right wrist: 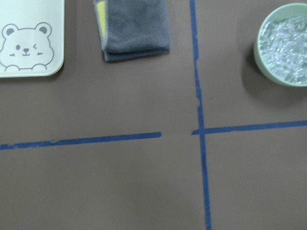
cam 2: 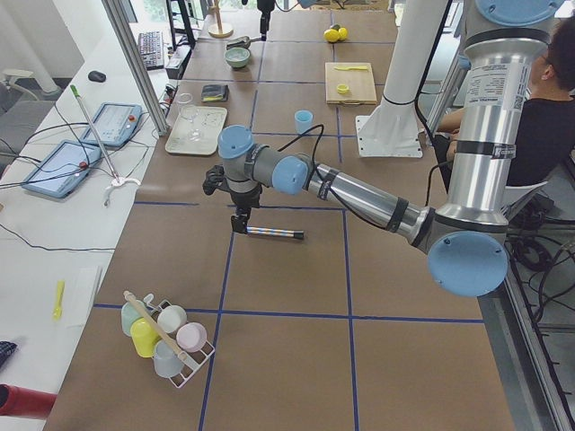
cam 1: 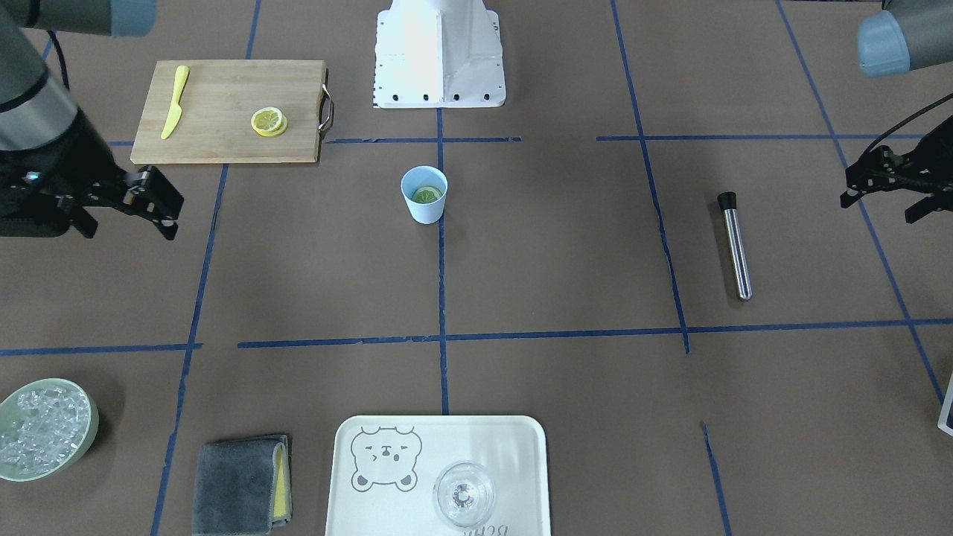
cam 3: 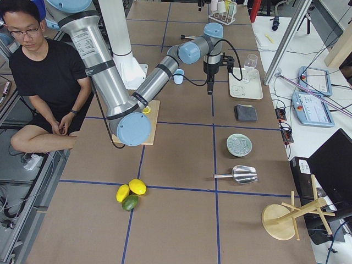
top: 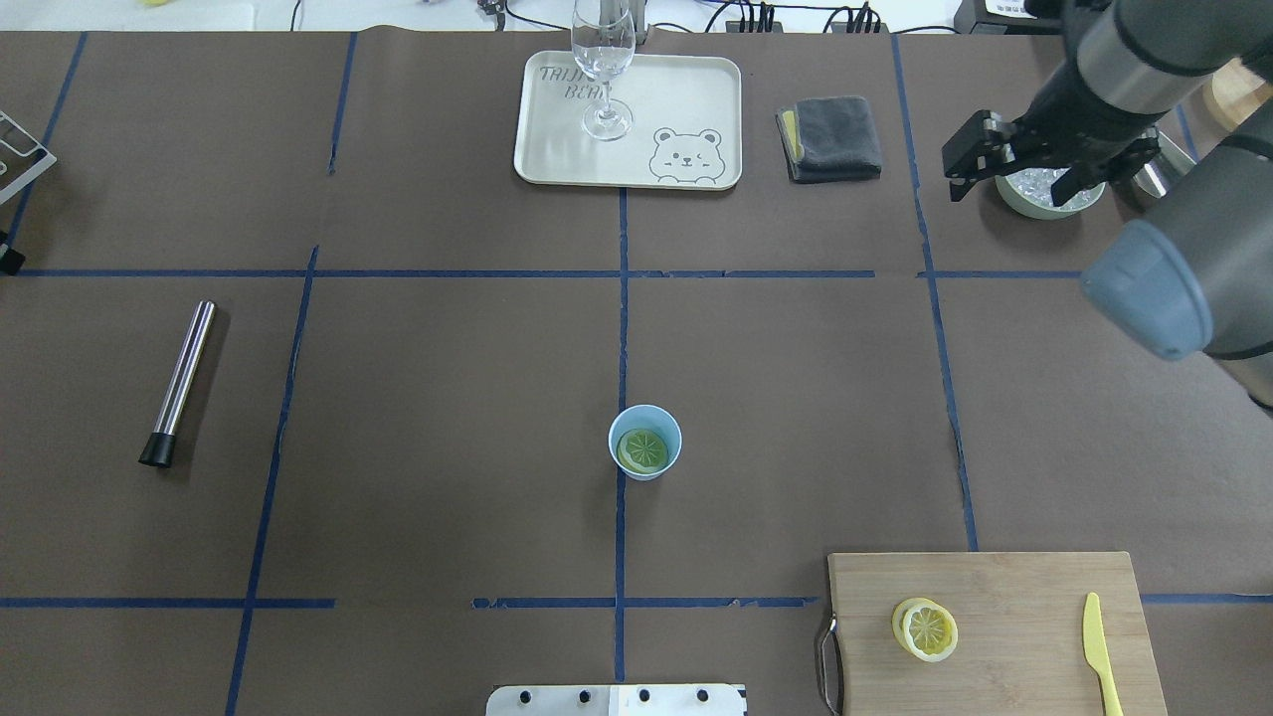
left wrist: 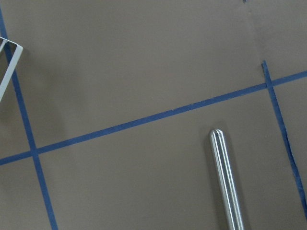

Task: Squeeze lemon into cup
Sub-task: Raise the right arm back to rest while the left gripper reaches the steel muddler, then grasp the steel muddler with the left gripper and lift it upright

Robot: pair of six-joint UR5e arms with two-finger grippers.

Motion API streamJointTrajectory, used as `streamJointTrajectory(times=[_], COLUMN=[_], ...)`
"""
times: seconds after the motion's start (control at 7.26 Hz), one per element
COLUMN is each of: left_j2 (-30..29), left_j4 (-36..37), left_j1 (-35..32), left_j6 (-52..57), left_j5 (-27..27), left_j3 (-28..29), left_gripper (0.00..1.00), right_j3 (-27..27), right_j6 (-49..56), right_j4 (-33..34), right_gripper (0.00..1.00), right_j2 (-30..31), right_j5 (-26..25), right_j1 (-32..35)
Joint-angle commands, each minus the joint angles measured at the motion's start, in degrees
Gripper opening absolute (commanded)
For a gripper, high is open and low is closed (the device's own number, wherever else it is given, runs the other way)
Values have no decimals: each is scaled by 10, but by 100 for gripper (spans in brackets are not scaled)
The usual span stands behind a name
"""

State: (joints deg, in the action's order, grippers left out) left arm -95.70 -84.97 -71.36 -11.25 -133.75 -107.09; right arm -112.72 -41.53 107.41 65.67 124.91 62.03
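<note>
The light-blue cup [cam 1: 424, 195] stands upright at the table's middle, also in the overhead view [top: 645, 443]. One lime slice [top: 642, 449] lies flat inside it. Lemon slices [cam 1: 269, 121] lie stacked on the wooden cutting board [cam 1: 223, 145]. My right gripper [cam 1: 123, 216] hangs open and empty high above the table, far from the cup, near the bowl of ice in the overhead view [top: 1014, 169]. My left gripper [cam 1: 890, 201] is open and empty above the table's other end, beside a steel muddler [cam 1: 735, 246].
A yellow plastic knife [cam 1: 175, 102] lies on the board. A pale green bowl of ice [cam 1: 41, 439], a folded grey cloth [cam 1: 242, 484] and a white bear tray [cam 1: 484, 447] with a clear glass [cam 1: 463, 493] stand along the edge opposite the operators. The robot base [cam 1: 439, 52] is behind the cup.
</note>
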Motion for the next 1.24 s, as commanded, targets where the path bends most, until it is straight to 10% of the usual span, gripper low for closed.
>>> streamJointTrajectory(times=[0.0, 0.41, 1.1], left_j2=[-39, -122, -116], left_j4=[62, 83, -51], left_j1=[47, 162, 177], left_j6=[-122, -159, -154], left_j5=[2, 1, 13], left_j3=[4, 117, 239], left_gripper=[100, 100, 97], right_j3=[33, 143, 146], right_j6=[86, 87, 89], right_j4=[-29, -224, -232], right_gripper=[100, 100, 100], right_j2=[13, 52, 51], right_j5=[58, 169, 181], right_j1=[56, 124, 140])
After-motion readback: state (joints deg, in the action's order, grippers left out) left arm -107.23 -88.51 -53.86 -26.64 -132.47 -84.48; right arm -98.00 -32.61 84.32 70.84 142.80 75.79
